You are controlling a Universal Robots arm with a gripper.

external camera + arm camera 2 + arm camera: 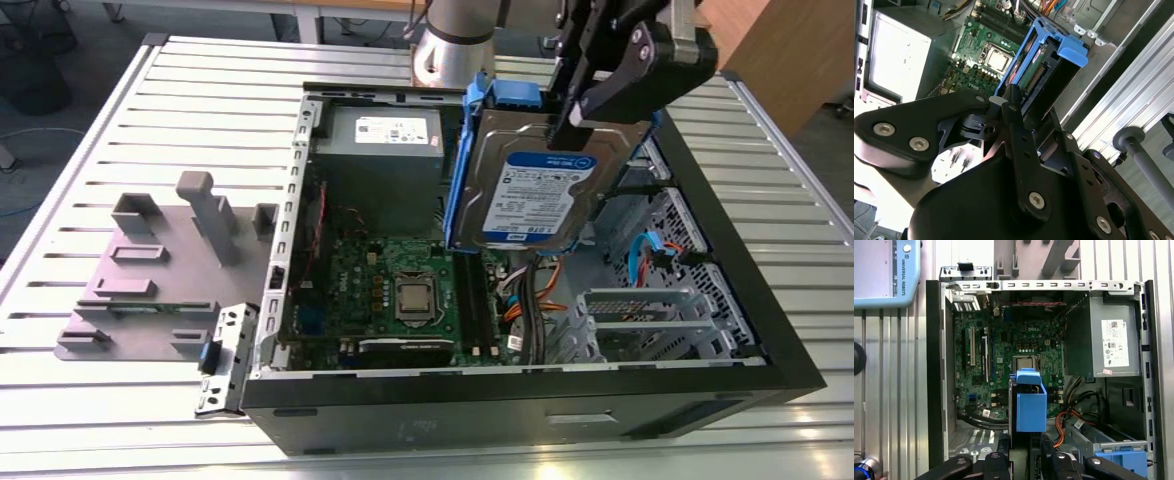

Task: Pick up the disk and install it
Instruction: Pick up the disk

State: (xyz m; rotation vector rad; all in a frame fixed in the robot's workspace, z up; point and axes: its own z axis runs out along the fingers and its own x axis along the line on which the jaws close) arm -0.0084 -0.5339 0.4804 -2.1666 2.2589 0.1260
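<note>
The disk (534,195), a silver hard drive with a white-and-blue label and a blue bracket, hangs on edge above the open computer case (747,300). It is over the strip between the motherboard and the drive bays. My gripper (577,122) is shut on its upper end, black fingers clamping it from above. In the second wrist view the disk (1046,65) sticks out past the fingers (1013,107) towards the case. In the first wrist view the disk's blue bracket (1030,407) faces the camera over the case floor.
Inside the case lie the green motherboard (400,280), a grey power-supply box (384,135) and a silver drive cage (641,315) with orange and blue cables beside it. A grey fixture plate (147,270) with upright blocks sits on the slatted table (160,90) at the exterior view's left.
</note>
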